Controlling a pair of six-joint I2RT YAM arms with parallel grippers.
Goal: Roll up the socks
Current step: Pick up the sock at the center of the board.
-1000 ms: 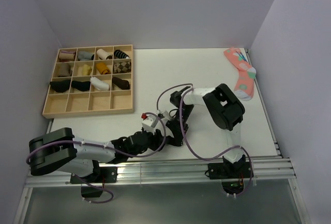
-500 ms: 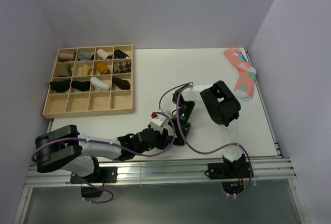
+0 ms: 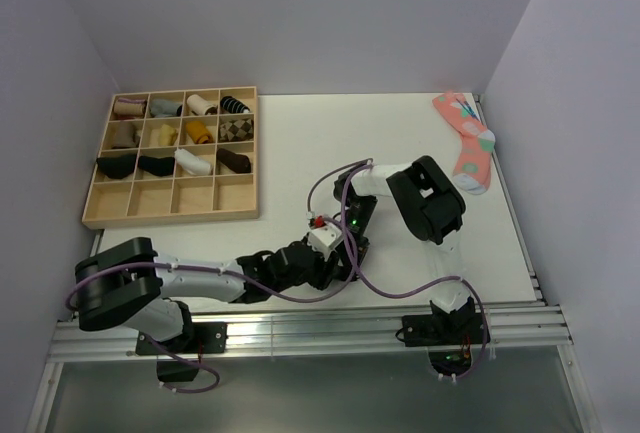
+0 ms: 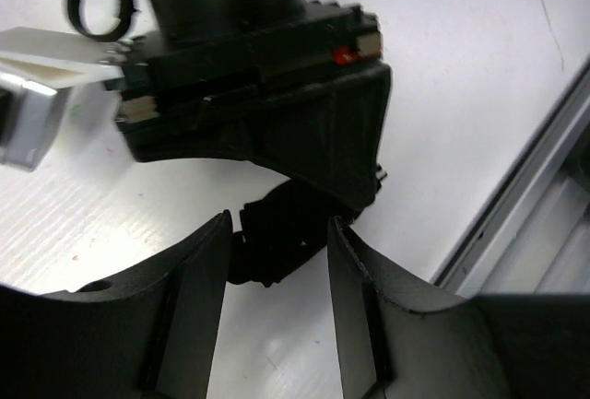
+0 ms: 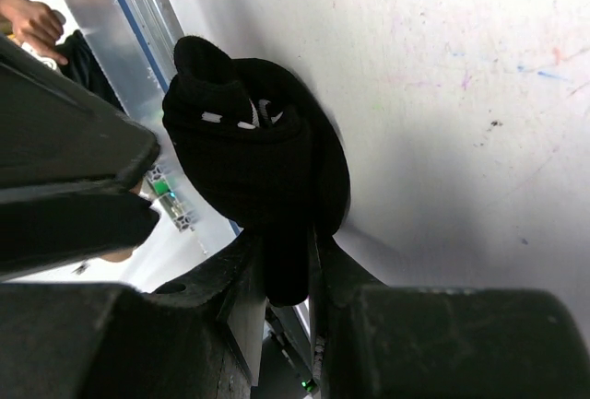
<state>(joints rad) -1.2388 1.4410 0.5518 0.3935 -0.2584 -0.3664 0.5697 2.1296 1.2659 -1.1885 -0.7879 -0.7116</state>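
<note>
The socks [image 5: 249, 155] are a black roll with thin white stripes, pinched at its lower end by my right gripper [image 5: 284, 250], which is shut on it just above the white table. In the left wrist view the socks [image 4: 277, 238] show as a dark lump under the right gripper's body [image 4: 258, 113]. My left gripper [image 4: 281, 226] is open, its fingertips still short of that lump on the near side. From above, the left gripper [image 3: 330, 261] and right gripper [image 3: 348, 245] are close together near the table's front edge and hide the socks.
A wooden compartment tray [image 3: 170, 216] holding several rolled socks sits at the back left. A pink patterned sock [image 3: 470, 148] lies at the back right. An aluminium rail [image 3: 300, 325] runs along the near edge, close in front of the grippers. Purple cables loop around the right arm.
My left arm has swung right, bringing its gripper close to the right gripper, still short of the roll. The right gripper shifted slightly and keeps its hold.
</note>
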